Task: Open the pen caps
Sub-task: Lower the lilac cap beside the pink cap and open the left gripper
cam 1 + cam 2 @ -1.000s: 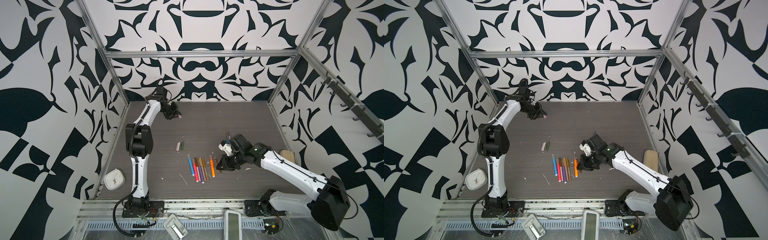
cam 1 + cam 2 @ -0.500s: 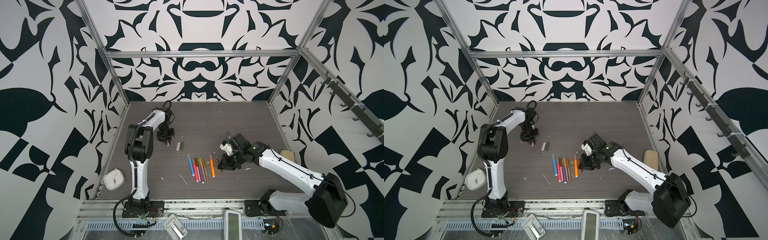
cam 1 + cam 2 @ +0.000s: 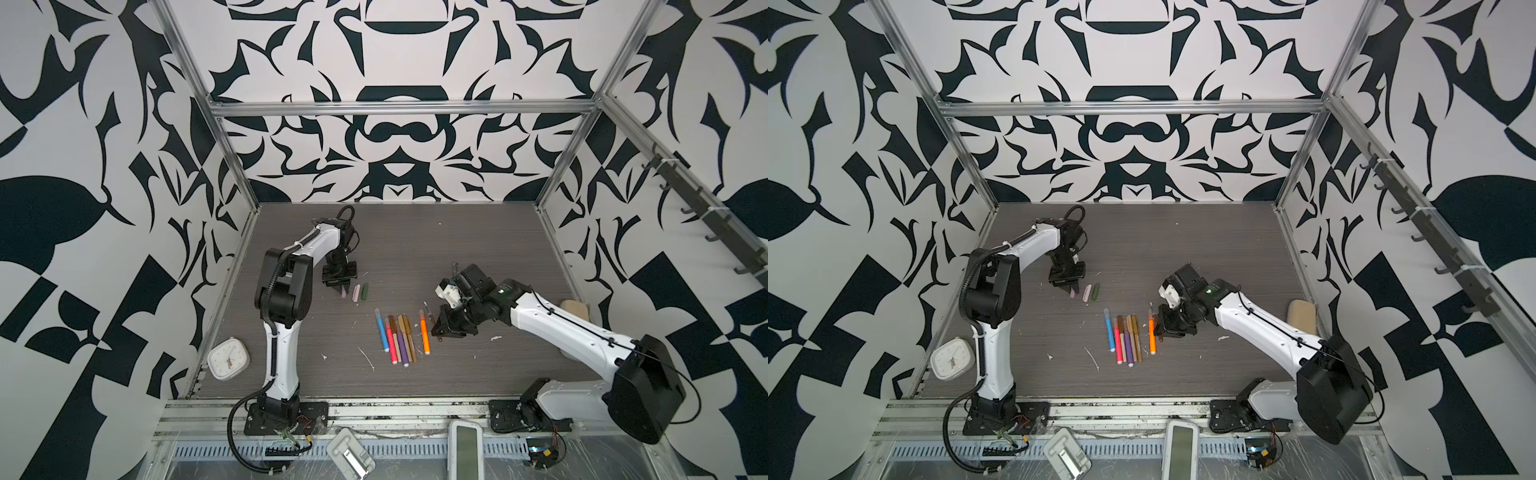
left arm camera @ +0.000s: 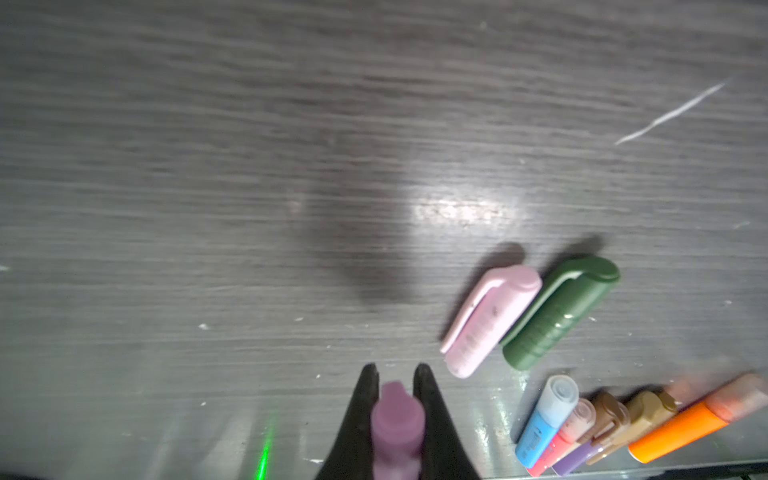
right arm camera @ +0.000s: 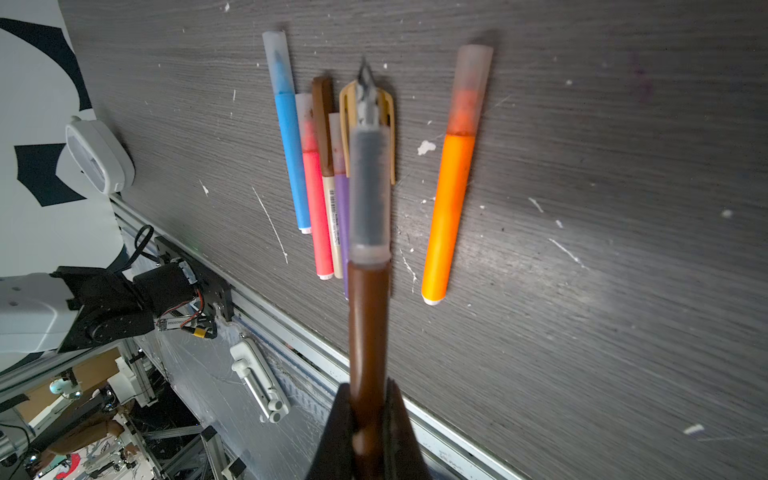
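My left gripper (image 4: 395, 374) is clamped tight on a mauve cap (image 4: 397, 419), held low over the table (image 4: 208, 166) just beside the loose pink cap (image 4: 490, 320) and green cap (image 4: 559, 311); likely so it joins that cap pile. My right gripper (image 5: 368, 392) is closed on the tail of the uncapped brown pen (image 5: 369, 316), nib out, above the row of capped pens (image 5: 316, 187); probably to lay it back, the rest not yet opened.

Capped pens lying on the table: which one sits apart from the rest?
The orange pen: it lies alone, with a clear gap beside it, while the other capped pens are packed side by side in one bunch.
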Robot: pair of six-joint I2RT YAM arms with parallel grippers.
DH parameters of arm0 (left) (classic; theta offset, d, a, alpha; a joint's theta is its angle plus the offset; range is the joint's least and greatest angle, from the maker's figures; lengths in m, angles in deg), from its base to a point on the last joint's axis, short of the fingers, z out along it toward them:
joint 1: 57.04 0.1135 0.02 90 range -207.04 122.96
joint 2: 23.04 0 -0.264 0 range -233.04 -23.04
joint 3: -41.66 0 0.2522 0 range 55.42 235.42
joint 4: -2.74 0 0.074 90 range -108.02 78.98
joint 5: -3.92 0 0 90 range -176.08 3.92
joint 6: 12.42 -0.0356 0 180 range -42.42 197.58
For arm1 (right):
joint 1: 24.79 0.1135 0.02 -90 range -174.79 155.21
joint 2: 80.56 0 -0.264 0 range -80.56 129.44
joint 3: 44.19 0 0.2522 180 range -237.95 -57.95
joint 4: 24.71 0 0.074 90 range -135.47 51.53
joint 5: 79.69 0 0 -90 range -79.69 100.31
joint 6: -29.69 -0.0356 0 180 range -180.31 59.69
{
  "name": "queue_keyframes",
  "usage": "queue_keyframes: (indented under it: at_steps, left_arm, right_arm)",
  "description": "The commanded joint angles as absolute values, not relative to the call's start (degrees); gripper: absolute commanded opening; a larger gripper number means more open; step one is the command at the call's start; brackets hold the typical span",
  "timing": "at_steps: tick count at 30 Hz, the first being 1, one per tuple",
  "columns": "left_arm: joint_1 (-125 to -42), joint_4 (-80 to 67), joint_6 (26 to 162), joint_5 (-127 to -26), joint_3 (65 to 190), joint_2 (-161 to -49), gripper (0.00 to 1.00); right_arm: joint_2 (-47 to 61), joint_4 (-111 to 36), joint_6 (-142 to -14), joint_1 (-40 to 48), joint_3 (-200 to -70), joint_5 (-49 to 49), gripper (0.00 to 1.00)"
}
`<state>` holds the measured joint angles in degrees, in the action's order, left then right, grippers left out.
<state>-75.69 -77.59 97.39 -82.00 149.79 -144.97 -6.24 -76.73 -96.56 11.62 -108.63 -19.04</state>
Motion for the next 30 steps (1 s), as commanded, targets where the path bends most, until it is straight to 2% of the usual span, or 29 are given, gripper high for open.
queue_keyframes:
  at_steps: [1, 7, 13, 20, 22, 25, 28, 30]
  left_arm:
    - [-76.8, -78.8, 98.5, -80.6, 149.6, -146.0, 0.09]
    - [-77.3, -77.9, 99.5, -80.1, 148.1, -145.3, 0.21]
    - [-77.5, -77.5, 100.2, -79.7, 147.7, -144.9, 0.26]
    - [-77.7, -77.5, 100.9, -79.2, 148.5, -144.5, 0.27]
    - [-77.6, -77.5, 101.4, -78.5, 149.2, -143.8, 0.27]
    - [-77.6, -77.1, 102.1, -76.6, 150.6, -142.0, 0.27]
    - [-77.7, -77.8, 102.5, -75.5, 152.8, -140.8, 0.27]
    - [-77.6, -78.7, 102.7, -76.1, 154.5, -139.9, 0.27]
  right_arm:
    - [-6.9, -75.9, -96.1, 11.5, -110.2, -19.5, 0.0]
    - [-6.7, -76.4, -95.2, 11.4, -110.5, -19.7, 0.0]
    - [-6.7, -77.3, -94.3, 11.4, -111.0, -19.7, 0.0]
    - [-7.2, -79.5, -92.7, 10.4, -111.9, -19.2, 0.0]
    - [-8.0, -79.6, -91.9, 6.6, -111.5, -21.6, 0.0]
    - [-8.9, -76.6, -92.1, -4.1, -109.1, -27.6, 0.0]
    - [-6.0, -78.8, -88.0, -12.9, -110.4, -29.1, 0.0]
    - [-3.3, -80.2, -85.7, -15.8, -112.7, -28.4, 0.0]
